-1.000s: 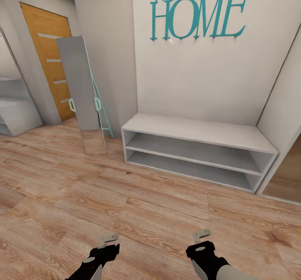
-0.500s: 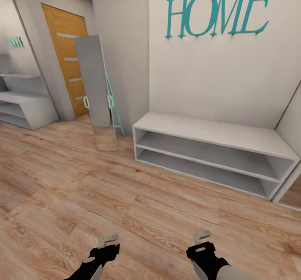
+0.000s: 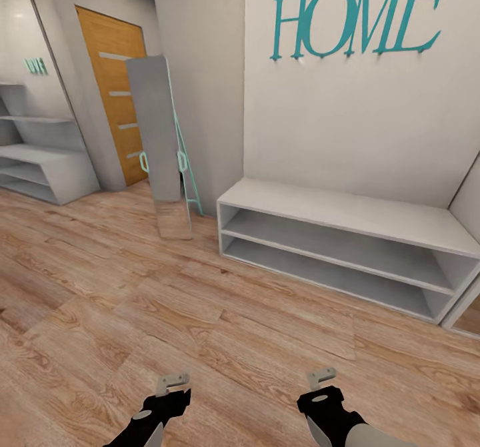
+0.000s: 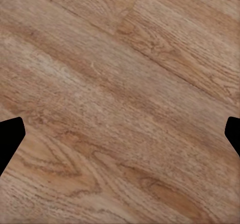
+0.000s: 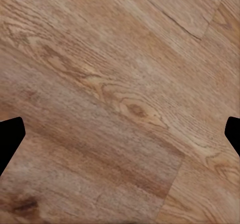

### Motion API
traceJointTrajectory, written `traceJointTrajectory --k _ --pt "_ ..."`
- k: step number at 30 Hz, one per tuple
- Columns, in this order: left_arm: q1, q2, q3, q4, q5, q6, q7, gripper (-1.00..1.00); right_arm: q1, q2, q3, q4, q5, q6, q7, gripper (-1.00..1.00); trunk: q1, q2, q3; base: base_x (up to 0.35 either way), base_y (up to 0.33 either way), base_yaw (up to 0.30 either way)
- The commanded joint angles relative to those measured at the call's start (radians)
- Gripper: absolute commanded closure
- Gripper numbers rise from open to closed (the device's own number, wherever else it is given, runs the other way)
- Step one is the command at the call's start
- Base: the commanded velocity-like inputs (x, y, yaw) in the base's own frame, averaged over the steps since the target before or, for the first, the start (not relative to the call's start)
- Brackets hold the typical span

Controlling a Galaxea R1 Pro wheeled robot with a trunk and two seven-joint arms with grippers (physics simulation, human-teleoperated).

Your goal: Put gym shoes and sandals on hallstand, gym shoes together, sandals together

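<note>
The gym shoes and the sandals are out of view. The hallstand [image 3: 41,167], a pale grey unit with low open shelves and stepped upper shelves, stands far off at the left by the wall. Light wood-plank corridor floor [image 3: 167,287] spreads in front of me. My left gripper [image 3: 172,383] and right gripper [image 3: 321,375] hang low over the floor at the picture's near edge. In the left wrist view the left gripper [image 4: 120,139] is open with bare planks between its fingers. In the right wrist view the right gripper [image 5: 120,139] is open over bare planks too.
A low white bench [image 3: 347,217] with two open shelves stands against the wall under teal "HOME" lettering [image 3: 360,17]. A tall grey mirror [image 3: 160,147] leans by the corner, with an orange door [image 3: 110,93] behind it.
The whole view has swung to the left: bench, mirror and door shifted right in the picture and more of the hallstand came into sight. Both grippers keep their pose.
</note>
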Motion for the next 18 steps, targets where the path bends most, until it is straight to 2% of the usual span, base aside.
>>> traceJointTrajectory --k 1,18 --pt "0.0 0.0 0.0 0.0 0.0 0.0 0.0 -1.0 0.0 0.0 0.0 0.0 0.0 0.0 0.0 -1.0 0.0 0.0 0.0 0.0 0.0 0.013" --pt "0.0 -0.001 0.0 0.0 0.0 0.0 0.001 -1.0 0.0 0.0 0.0 0.001 0.0 0.0 0.0 -1.0 0.0 0.0 0.0 0.0 0.0 0.004"
